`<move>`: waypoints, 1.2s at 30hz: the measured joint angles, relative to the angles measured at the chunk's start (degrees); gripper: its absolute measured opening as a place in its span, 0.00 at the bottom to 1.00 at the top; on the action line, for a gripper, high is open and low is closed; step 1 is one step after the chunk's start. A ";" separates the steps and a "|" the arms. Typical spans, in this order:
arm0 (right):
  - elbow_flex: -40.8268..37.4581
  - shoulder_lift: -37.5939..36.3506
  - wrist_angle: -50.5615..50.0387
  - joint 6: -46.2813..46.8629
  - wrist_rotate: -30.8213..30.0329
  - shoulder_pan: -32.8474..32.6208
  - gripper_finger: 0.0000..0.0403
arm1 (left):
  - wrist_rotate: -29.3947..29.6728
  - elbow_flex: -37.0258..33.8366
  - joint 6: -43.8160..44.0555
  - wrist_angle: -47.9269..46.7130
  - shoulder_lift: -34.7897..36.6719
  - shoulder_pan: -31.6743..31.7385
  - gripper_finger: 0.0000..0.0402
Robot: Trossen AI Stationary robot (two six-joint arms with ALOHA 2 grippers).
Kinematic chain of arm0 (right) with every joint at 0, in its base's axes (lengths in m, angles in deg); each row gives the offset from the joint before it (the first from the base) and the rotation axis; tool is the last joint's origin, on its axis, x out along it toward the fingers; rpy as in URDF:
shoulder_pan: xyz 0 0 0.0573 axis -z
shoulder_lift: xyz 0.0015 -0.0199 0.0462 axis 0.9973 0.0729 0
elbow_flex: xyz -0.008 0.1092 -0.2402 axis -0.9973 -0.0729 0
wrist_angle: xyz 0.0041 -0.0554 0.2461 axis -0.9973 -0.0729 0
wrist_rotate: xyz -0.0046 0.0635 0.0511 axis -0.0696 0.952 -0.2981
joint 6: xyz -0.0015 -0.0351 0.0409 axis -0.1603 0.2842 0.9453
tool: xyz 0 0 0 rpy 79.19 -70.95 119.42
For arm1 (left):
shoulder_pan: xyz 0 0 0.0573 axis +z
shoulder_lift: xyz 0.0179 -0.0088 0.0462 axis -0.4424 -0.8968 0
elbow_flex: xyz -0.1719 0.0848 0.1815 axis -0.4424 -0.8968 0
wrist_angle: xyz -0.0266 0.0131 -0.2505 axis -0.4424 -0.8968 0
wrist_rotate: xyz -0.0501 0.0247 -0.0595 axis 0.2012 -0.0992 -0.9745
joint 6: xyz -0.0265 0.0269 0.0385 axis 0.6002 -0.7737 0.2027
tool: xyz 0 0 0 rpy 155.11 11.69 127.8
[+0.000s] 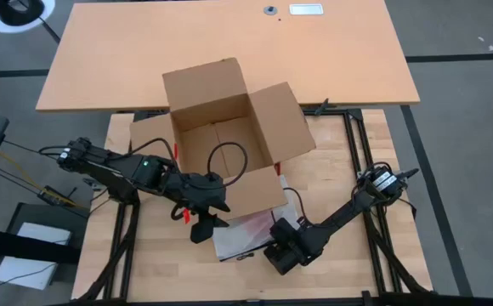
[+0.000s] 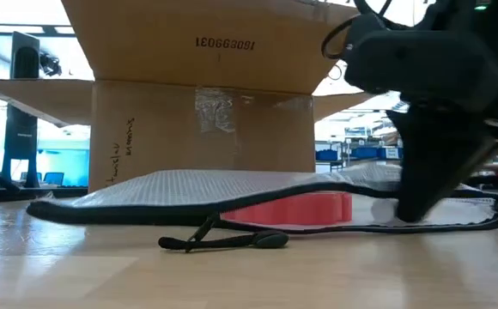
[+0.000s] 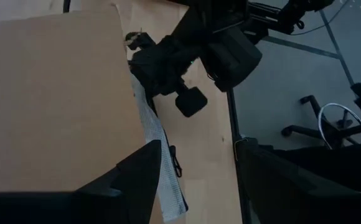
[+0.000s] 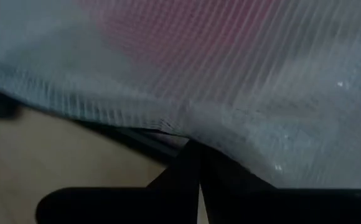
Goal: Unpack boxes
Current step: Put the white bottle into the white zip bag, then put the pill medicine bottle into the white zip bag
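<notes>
Already the carton [image 1: 225,140] stands open near the middle of the surface [image 1: 153,263], its four flaps spread and its floor looking bare, with the clear mesh zip bag [image 1: 240,235] and its red item lying just beside the near flap. The right end effector [image 1: 274,248] is pinched shut on that bag's dark edge. The left end effector [image 1: 202,223] hovers partly open at the flap, holding nothing. For this step, I would lift the bag slowly and drag it away from the carton, since a thin edge grip can slip; keeping the left arm clear avoids snagging the loose zipper cord [image 2: 223,240].
</notes>
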 joint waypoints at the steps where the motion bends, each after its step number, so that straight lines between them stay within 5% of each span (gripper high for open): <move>1: 0.01 0.00 0.50 0.25 -1.07 0.33 0.02 | 0.32 0.00 0.00 0.03 0.00 0.00 0.56; 13: 0.02 -7.25 -0.57 0.17 6.05 -1.22 0.01 | 0.37 0.00 1.36 0.02 0.00 0.00 0.56; 26: 0.13 -27.99 3.10 -14.38 9.84 -5.28 0.01 | -4.93 6.38 2.60 -0.09 0.00 0.61 0.56; 31: 0.17 -36.78 6.19 -23.89 7.28 -1.76 0.02 | -3.93 13.49 0.51 -1.46 0.01 2.69 0.56; 36: 0.17 -43.65 6.02 -34.70 5.24 7.21 0.02 | 4.54 17.13 1.42 -10.95 0.07 8.25 0.56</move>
